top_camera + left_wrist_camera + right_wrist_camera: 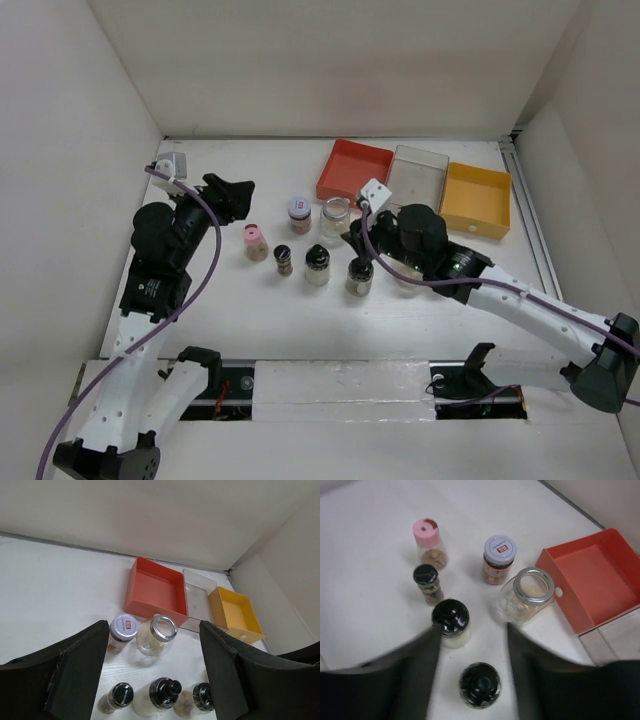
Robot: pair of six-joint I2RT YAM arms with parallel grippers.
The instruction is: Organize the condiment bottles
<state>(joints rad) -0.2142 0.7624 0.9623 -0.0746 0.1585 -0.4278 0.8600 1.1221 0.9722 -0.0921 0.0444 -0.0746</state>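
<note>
The condiment bottles stand mid-table: a pink-capped one (pixel 256 241), a small black-capped one (pixel 284 260), a white black-capped one (pixel 317 265), another black-capped one (pixel 359 277), a short jar with a silver-red lid (pixel 299 214) and a clear glass jar (pixel 336 217). My left gripper (pixel 238 195) hangs open to their left; its wrist view frames the glass jar (pixel 157 636) between open fingers (pixel 80 675). My right gripper (pixel 474 630) is open and blurred, fingers well above the black-capped bottles. What looks like another glass jar (pixel 404 274) is half hidden under the right arm.
Three rectangular trays sit side by side at the back right: red (pixel 354 170), clear (pixel 420 172) and yellow (pixel 477 198). White walls close the table on the left, back and right. The right arm stretches across the right side of the table.
</note>
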